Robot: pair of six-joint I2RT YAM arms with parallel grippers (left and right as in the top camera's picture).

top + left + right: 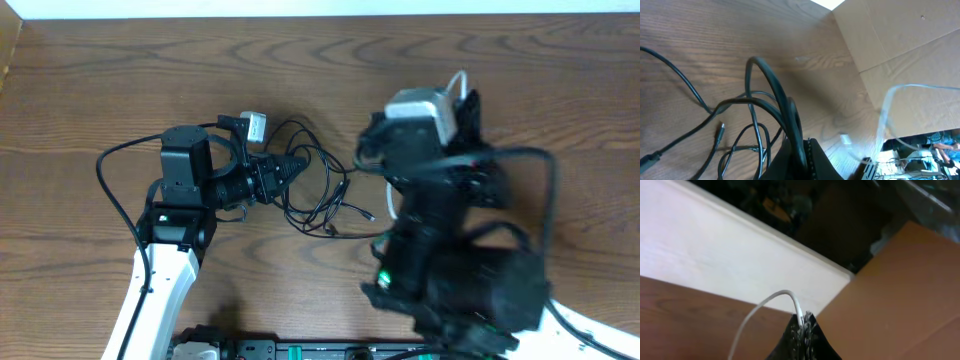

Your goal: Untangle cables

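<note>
The cables (322, 192) lie as loose thin black loops on the wooden table, just right of my left gripper (297, 167). In the left wrist view that gripper (802, 144) is shut on a black cable (765, 75) that arches up from its fingers. More loops and a small plug (720, 131) lie on the table to its left. My right gripper (464, 100) is raised at the right, its jaws (804, 319) shut on a white cable section (762, 304) that curves up and away to the left. That white section (886, 107) also shows blurred in the left wrist view.
The bulky right arm (450, 250) fills the lower right of the overhead view and hides the table beneath it. A cardboard sheet (900, 45) stands at the table's side. A white board (715, 255) borders the table in the right wrist view.
</note>
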